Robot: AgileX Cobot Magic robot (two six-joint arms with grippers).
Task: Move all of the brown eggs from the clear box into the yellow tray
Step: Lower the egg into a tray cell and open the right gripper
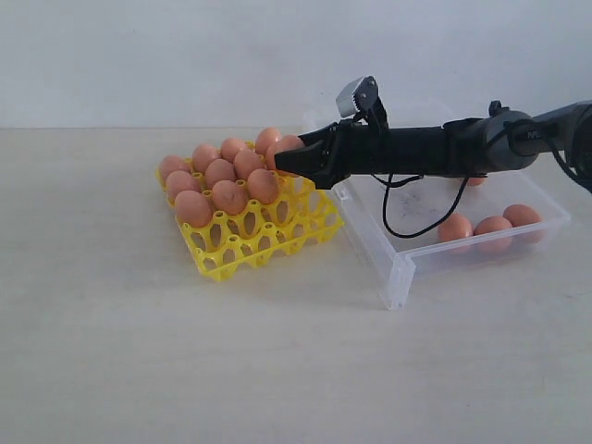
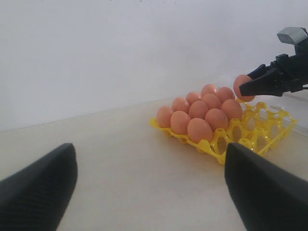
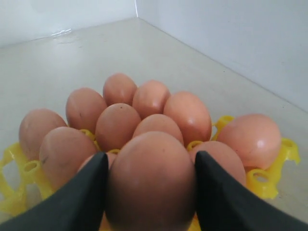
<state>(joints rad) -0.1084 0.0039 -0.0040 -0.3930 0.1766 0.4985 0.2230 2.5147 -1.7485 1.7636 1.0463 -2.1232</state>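
1. Layout: the yellow tray [image 1: 277, 242] sits on the table [image 1: 139, 351], just left of the clear box [image 1: 398, 268] in the exterior view, with their near corners almost touching.
2. Seated in the tray: 11 brown eggs [image 1: 219, 171], in rows of four, four and three as counted from the left wrist view. The exterior view hides one behind the arm, so take 11 as probable.
3. Markings: one seated egg, the speckled egg [image 1: 228, 196], has a small dark speck on its shell.
4. In the grip: 1, the held egg [image 1: 283, 145]. The right gripper [image 3: 150, 156] pinches it with one dark finger on each flank. It hangs just over the tray's back corner, on the side nearest the box and beside the seated rows.
5. In the clear box: 4 eggs. Three cluster at the right end, and one is half hidden behind the arm.
6. The tray's front row of cups, nearest the exterior camera, stands open.
7. The left gripper [image 2: 149, 192] has both fingers spread wide and grips nothing. Its wrist view looks across the table at the tray.
8. One black cable [image 1: 398, 217] loops down from the right arm over the box.
9. Total: 16 eggs.
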